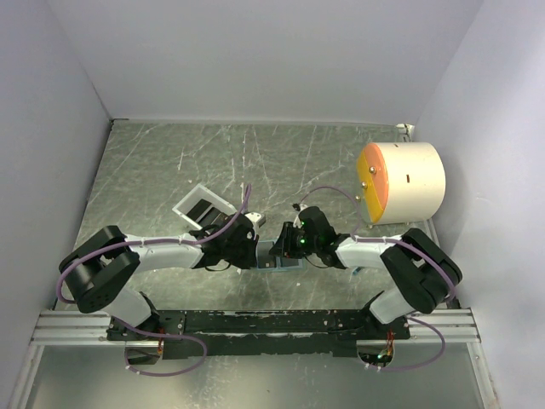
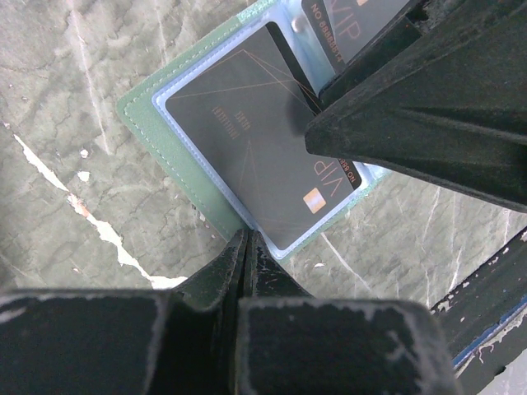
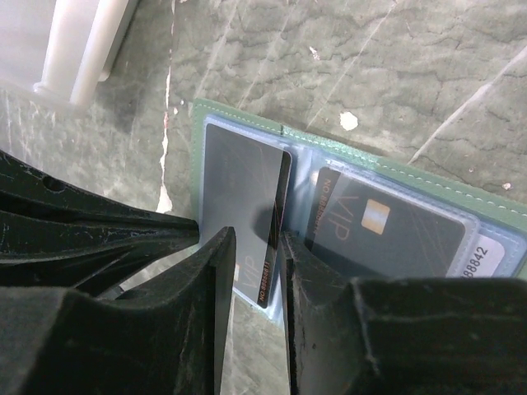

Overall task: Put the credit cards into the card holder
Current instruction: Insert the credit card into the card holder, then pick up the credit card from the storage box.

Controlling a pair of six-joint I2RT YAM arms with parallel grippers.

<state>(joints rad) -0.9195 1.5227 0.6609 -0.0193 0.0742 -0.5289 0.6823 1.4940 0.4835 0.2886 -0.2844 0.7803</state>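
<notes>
The card holder lies open on the table between both grippers, sage-green rim and light blue pockets up. A black credit card sits in its left pocket, with a dark strip along one edge sticking out. A second black card lies in the other pocket. My right gripper is open, its jaws standing on either side of the first card's protruding edge. My left gripper is shut, its tips at the holder's near edge beside that same card. From above both grippers meet over the holder.
A shallow white tray with dark cards in it stands just behind the left arm. A big cream cylinder with an orange-yellow face lies at the back right. White walls close in the table on three sides.
</notes>
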